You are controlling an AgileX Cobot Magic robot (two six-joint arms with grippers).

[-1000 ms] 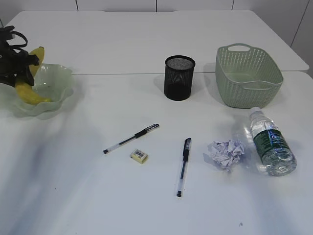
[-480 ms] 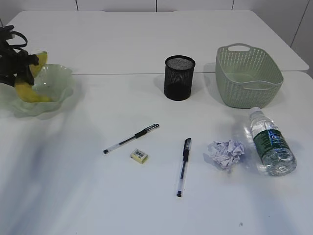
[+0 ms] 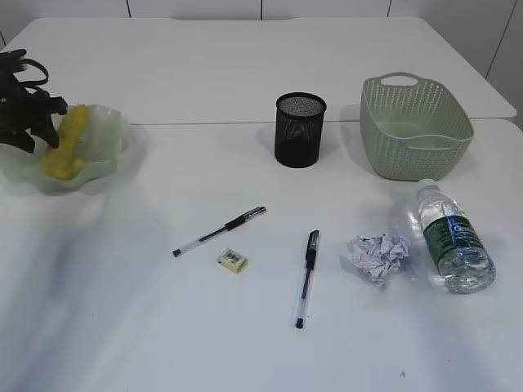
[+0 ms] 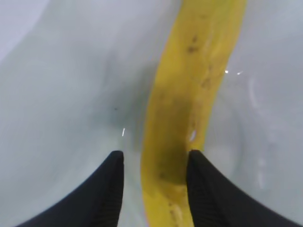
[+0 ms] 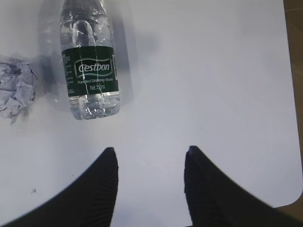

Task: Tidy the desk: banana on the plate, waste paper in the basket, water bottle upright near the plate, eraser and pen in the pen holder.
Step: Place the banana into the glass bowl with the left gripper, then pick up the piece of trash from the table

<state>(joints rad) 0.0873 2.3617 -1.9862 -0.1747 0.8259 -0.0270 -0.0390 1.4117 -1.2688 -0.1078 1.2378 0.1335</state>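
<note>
Two pens [image 3: 306, 279]: near counter [image 3: 245, 343], eraser [image 3: 233, 260] between them.
Waste paper [image 3: 378, 256]: beside lying water bottle [image 3: 453, 243].
Right gripper [image 5: 149, 158]: released, above bare counter.
Pen holder [image 3: 300, 129], basket [image 3: 415, 126]: farther back.
Banana [image 4: 189, 109]: in plate [image 3: 110, 135], far left.
Left gripper [image 4: 154, 158]: spread, straddling banana; contact unclear.

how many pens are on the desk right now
2. One pen lies left of centre, just above the eraser. The other pen lies right of it, beside the paper ball. The pen holder's inside is not visible.
</note>
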